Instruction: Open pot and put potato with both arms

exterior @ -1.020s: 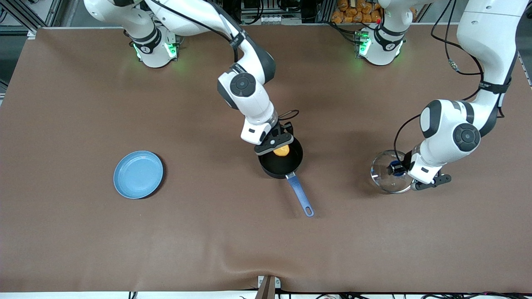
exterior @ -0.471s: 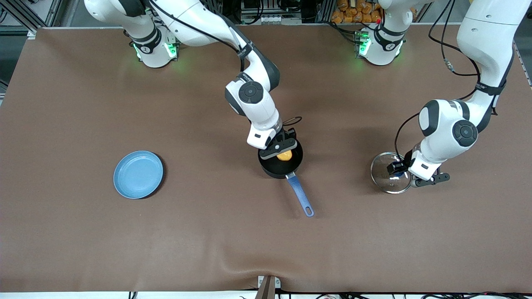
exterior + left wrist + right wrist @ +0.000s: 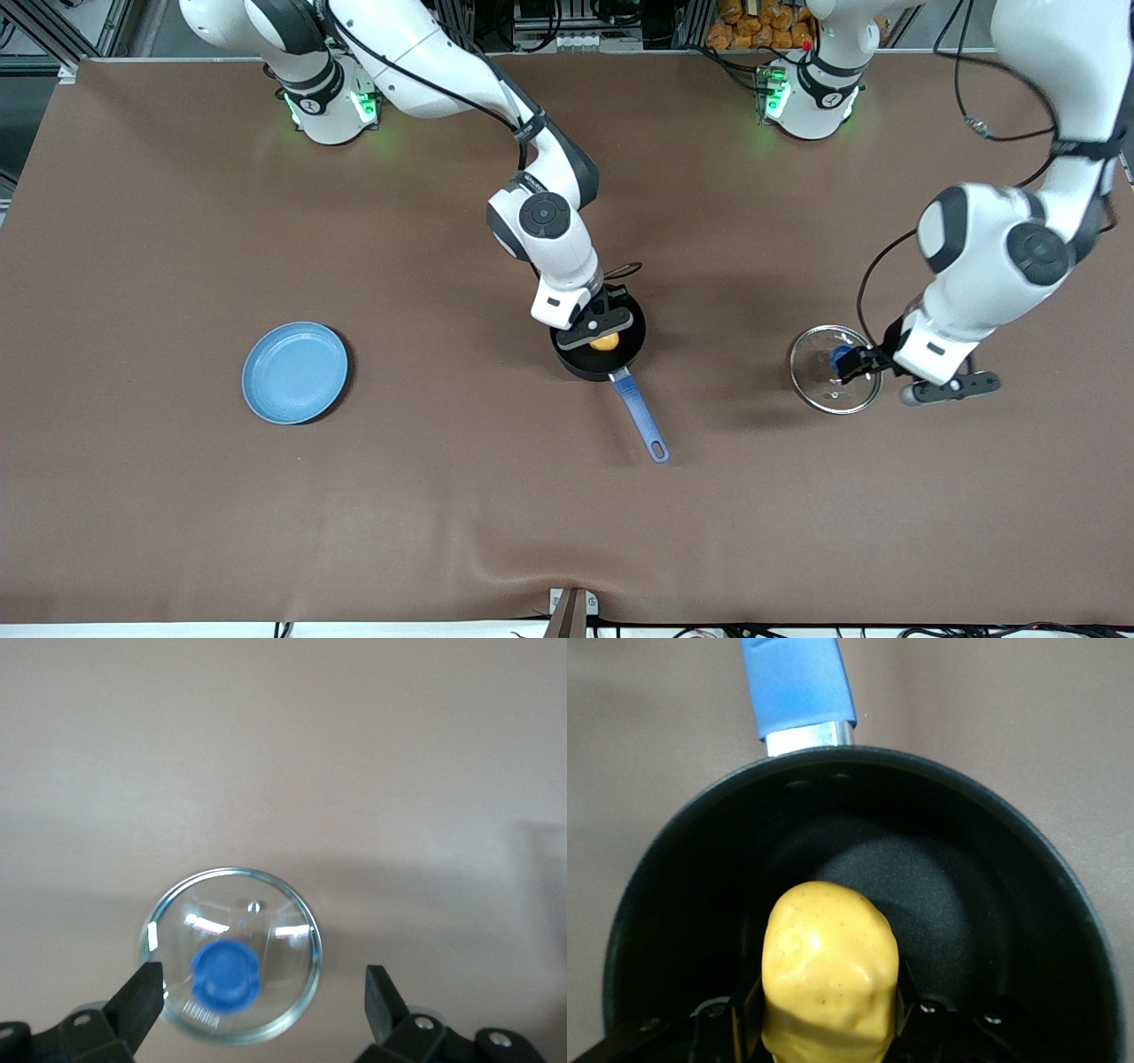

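The black pot (image 3: 576,361) with its blue handle (image 3: 640,416) stands open at mid-table. My right gripper (image 3: 603,333) is inside the pot's mouth, shut on the yellow-orange potato (image 3: 605,342). The right wrist view shows the potato (image 3: 828,966) pinched between both fingers, low over the pot's floor (image 3: 948,895), with the handle (image 3: 797,682) visible too. The glass lid (image 3: 819,390) with a blue knob (image 3: 840,357) lies flat on the table toward the left arm's end. My left gripper (image 3: 864,361) hangs open above the lid (image 3: 275,912), with its fingers (image 3: 142,992) clear of the knob (image 3: 226,974).
A flat light-blue plate (image 3: 295,372) lies toward the right arm's end of the table. The table's brown cloth has a fold at the edge nearest the front camera (image 3: 567,576).
My right gripper has lowered the potato deeper into the pot. My left gripper has let go of the lid's knob and lifted away toward the left arm's end; the lid rests on the table.
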### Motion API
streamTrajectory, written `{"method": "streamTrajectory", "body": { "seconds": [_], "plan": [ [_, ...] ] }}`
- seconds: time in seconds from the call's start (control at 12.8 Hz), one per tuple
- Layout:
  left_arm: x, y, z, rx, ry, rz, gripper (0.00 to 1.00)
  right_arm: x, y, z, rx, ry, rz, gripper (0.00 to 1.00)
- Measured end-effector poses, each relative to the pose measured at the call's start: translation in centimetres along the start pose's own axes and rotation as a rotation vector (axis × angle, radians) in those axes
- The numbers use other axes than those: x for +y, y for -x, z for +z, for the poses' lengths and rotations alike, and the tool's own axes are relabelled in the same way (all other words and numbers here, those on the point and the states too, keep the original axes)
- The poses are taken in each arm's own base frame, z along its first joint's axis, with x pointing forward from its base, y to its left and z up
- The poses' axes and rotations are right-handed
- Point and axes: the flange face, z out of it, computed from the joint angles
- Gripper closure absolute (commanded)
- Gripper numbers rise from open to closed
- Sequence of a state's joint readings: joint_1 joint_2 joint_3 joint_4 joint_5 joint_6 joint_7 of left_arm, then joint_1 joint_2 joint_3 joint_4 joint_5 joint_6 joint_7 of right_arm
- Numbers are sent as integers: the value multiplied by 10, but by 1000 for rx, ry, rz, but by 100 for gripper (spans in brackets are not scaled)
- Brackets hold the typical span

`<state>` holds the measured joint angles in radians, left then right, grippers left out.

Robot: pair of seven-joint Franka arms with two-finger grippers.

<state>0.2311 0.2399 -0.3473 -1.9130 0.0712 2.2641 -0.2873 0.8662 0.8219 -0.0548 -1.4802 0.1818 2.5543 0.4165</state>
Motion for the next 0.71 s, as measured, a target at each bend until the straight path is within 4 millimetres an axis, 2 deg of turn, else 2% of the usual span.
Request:
{"method": "streamTrajectory", "body": {
  "seconds": [0.08, 0.16, 0.24, 0.31, 0.39, 0.47, 0.63, 0.71],
  "plan": [
    [4, -1, -42, -26, -25, 4, 0, -1, 0, 3, 0, 1, 11, 77],
    [6, 0, -83, -64, -50, 5, 0, -2, -1, 5, 1, 0, 18, 48],
    [8, 0, -118, -94, -66, 3, 0, -2, -1, 5, 2, -1, 22, 29],
    [8, 0, -150, -114, -75, -1, 0, -3, -2, 6, 2, -1, 24, 22],
    [7, 0, -175, -127, -80, -5, 0, -3, -2, 6, 3, -1, 26, 8],
    [6, 1, -196, -131, -82, -8, 0, -3, -3, 5, 4, -2, 26, 0],
    [10, 3, -228, -108, -79, 1, 0, -7, -7, -1, 16, -10, 25, 0],
    [17, 8, -237, -105, -85, 15, 0, -9, -10, -5, 19, -13, 24, 0]
  ]
}}
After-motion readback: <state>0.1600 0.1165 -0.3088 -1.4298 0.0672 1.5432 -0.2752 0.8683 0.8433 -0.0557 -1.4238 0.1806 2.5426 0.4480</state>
